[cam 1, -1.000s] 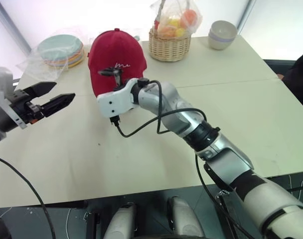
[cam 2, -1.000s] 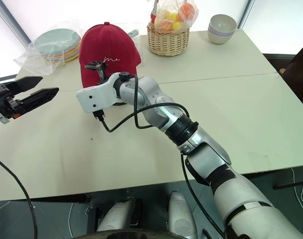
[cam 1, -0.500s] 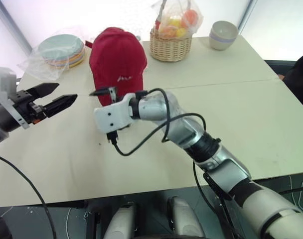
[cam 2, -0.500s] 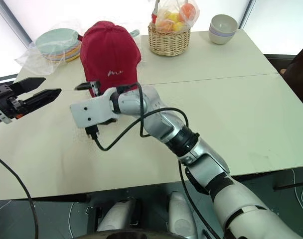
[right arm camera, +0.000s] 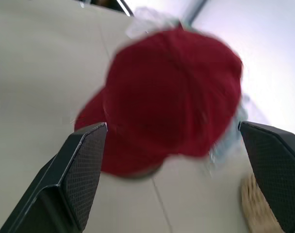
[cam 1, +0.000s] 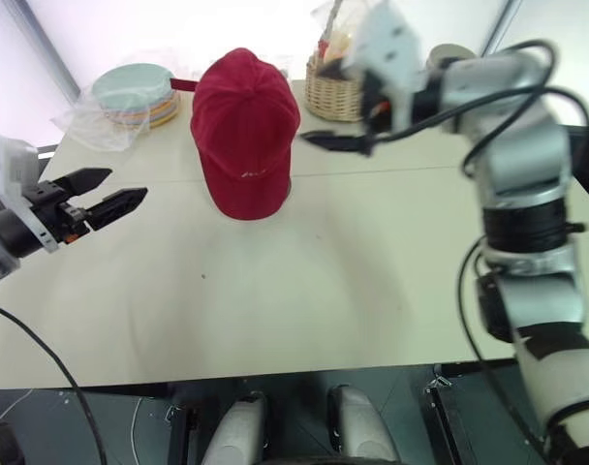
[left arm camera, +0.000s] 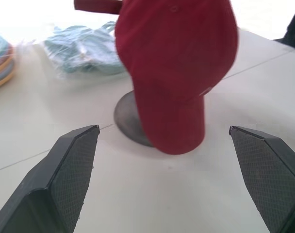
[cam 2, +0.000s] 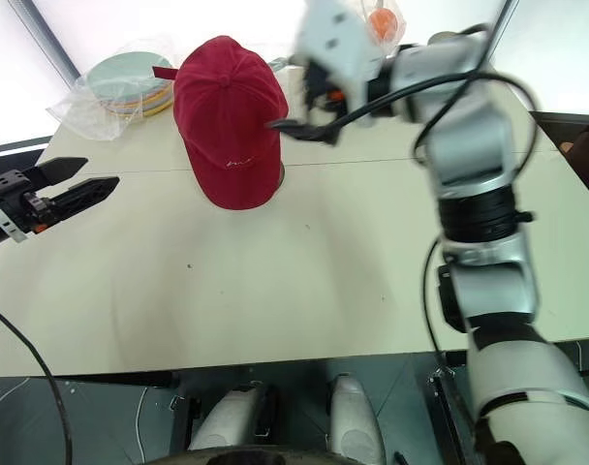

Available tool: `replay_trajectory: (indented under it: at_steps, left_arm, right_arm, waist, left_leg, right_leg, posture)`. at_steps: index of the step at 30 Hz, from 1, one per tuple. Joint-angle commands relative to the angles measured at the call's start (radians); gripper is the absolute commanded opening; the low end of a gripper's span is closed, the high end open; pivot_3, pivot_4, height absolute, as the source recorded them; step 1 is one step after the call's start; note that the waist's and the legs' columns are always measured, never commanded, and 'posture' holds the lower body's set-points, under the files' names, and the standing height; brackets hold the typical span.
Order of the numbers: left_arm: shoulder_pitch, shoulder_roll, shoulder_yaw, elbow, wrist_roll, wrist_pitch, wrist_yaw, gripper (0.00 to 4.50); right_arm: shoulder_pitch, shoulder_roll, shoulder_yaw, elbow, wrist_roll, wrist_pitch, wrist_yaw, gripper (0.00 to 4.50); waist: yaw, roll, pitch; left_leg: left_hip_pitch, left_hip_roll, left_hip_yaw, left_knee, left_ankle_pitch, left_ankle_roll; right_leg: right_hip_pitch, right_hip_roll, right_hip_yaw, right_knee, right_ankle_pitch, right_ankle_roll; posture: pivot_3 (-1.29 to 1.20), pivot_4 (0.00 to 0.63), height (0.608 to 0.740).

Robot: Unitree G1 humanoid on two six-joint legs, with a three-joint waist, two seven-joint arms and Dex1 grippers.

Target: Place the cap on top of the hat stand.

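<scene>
The cap (cam 1: pixel 244 131) sits on the stand (left arm camera: pixel 130 119), upper centre of the head views; crown up, brim hanging down the near side toward the lower edge of the frame, so its long axis runs far-to-near; strap tab (cam 1: pixel 181 84) sticks out at the far upper left. Only the stand's disc base peeps out beneath the brim; stem & dome hidden under the fabric, so can't tell how squarely it seats, tho it looks settled. Task looks done, judging by that. Right gripper (cam 1: pixel 335 141) hangs just right of the cap, upper centre-right, apart from it, fingers spread wide & empty; it's blurred. Left gripper (cam 1: pixel 106 194) at mid-left, well apart from the cap, fingers (left arm camera: pixel 72 160) also wide, nothing between them; it points at the cap's side. The key relation: cap lies left of the right gripper & right of the left one, right arm nearer; if a nudge is needed to straighten it, the right is the handier. Beyond: basket (cam 1: pixel 335 92) upper right of cap, plates in plastic (cam 1: pixel 132 92) upper left, on the table (cam 1: pixel 304 291).
</scene>
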Motion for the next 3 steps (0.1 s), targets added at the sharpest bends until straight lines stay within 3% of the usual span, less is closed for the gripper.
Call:
replay_trajectory:
  at_steps: [1,3]
  left_arm:
    - [0.01,-0.009,0.01,0.005,0.027,-0.031,0.012,4.5]
    - [0.019,-0.018,0.012,0.006,0.039,-0.039,0.019,4.5]
  right_arm:
    - [0.039,-0.108,-0.078,0.077,0.087,-0.017,0.108,4.43]
    - [0.076,-0.164,-0.099,0.121,0.106,-0.024,0.128,4.43]
  waist:
    - [0.003,0.001,0.0]
    - [0.003,0.001,0.001]
  left_leg:
    - [0.0,0.0,0.0,0.0,0.0,0.0]
    - [0.0,0.0,0.001,0.0,0.0,0.001]
  right_leg:
    - [0.0,0.0,0.0,0.0,0.0,0.0]
    - [-0.001,-0.002,0.0,0.0,0.0,0.0]
  posture:
    - [0.0,0.15,0.74]
    - [0.0,0.15,0.74]
